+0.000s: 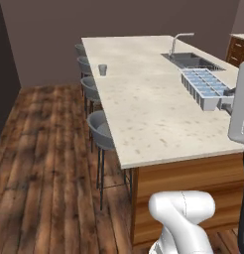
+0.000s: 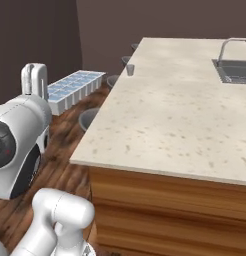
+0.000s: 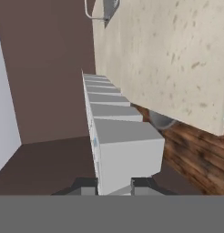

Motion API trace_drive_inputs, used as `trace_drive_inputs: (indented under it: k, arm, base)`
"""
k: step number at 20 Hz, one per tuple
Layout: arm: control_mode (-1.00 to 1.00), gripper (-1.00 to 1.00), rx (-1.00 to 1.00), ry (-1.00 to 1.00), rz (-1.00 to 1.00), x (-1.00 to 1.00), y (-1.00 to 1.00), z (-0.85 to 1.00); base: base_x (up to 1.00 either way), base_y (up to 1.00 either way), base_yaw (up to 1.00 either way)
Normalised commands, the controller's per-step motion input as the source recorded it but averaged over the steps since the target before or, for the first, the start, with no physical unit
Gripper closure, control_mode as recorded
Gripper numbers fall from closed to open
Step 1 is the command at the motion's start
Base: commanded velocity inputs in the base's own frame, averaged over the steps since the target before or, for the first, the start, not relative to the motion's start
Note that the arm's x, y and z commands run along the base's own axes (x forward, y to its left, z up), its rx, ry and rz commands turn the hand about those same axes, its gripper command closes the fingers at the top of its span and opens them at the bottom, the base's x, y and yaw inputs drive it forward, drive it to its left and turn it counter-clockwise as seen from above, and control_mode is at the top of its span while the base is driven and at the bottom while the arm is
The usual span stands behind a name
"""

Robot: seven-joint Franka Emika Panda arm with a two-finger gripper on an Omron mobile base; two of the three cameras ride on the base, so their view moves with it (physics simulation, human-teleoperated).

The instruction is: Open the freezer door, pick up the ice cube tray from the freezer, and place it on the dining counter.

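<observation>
Gripper (image 3: 114, 184): closed on one end of the ice cube tray (image 1: 205, 87), which is carried level beside the dining counter (image 1: 144, 99). You should clear its edge, then lower onto bare stone.

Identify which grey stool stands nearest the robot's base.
The stool at the counter's near corner; the other three line up behind it toward the far wall.

White arm (image 2: 60, 215), rounded glossy segs, dark joint faces; small dark pincer (image 3: 114, 185) tips.
</observation>
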Motion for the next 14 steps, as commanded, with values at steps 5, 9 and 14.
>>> trace_drive_inputs:
  k: [5,9,14]
  arm:
    - [1.00,1.00,0.00,0.00,0.00,0.00,0.00,0.00]
    - [1.00,1.00,0.00,0.00,0.00,0.00,0.00,0.00]
    - [1.00,1.00,0.00,0.00,0.00,0.00,0.00,0.00]
  base:
    - [0.49,0.33,-0.01]
    - [0.56,0.06,-0.08]
    - [0.54,0.00,-0.01]
